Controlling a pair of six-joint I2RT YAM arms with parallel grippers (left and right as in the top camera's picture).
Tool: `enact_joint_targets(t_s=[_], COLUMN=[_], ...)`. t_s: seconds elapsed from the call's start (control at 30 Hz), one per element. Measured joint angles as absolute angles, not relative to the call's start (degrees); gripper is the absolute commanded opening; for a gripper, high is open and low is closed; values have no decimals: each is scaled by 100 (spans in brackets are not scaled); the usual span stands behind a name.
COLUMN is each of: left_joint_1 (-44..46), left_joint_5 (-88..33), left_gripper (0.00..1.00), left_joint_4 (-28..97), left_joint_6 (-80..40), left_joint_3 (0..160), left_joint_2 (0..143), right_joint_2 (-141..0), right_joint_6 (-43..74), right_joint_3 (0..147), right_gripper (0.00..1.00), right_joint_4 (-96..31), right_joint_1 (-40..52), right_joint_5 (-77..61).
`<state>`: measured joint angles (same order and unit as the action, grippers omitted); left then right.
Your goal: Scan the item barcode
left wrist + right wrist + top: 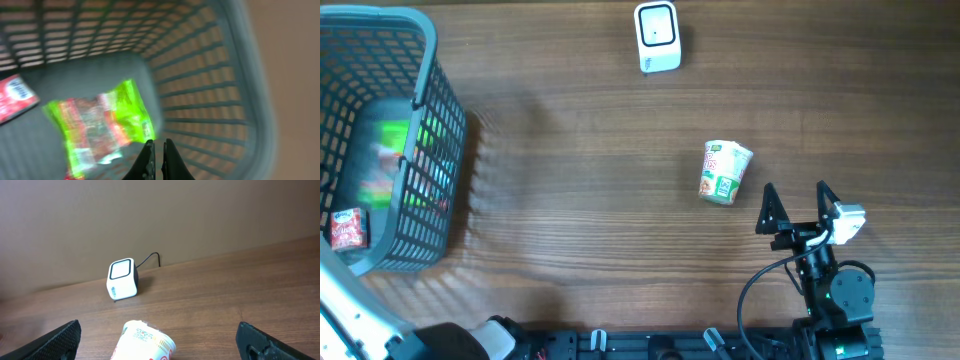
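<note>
A white barcode scanner [657,37] stands at the table's far edge, also seen in the right wrist view [122,278]. A noodle cup [725,172] lies on its side in front of my right gripper [795,190]. That gripper [158,324] is open wide, with the cup [145,342] low between its fingers and untouched. My left gripper [157,142] is shut above the inside of the grey basket [210,100]. Its tips sit just beside the corner of a green packet [100,125], and nothing shows between them. This view is blurred.
The grey basket [425,60] fills the table's left end and holds the green packet [390,150] and a red packet [347,228], which also shows in the left wrist view [15,97]. The scanner's cable runs off behind it.
</note>
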<state>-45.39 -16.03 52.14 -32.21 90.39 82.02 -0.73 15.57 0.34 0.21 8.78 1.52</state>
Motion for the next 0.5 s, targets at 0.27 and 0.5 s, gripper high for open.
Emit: enact_joint_targets(t_s=[0.27,0.5], left_joint_1=[-4257,-4021], left_joint_5=[-2307,-1240], left_gripper=[72,100], left_joint_4=[5358,6047], left_joint_6=[-3312,-3256], left_joint_3=[9878,9950], left_joint_2=[6665,7450], right_joint_2=[-73,-73], right_joint_6=[1557,1557], right_joint_3=[34,34], right_gripper=[100,100], right_joint_4=[21,21], right_joint_1=[878,878], right_joint_5=[152,152])
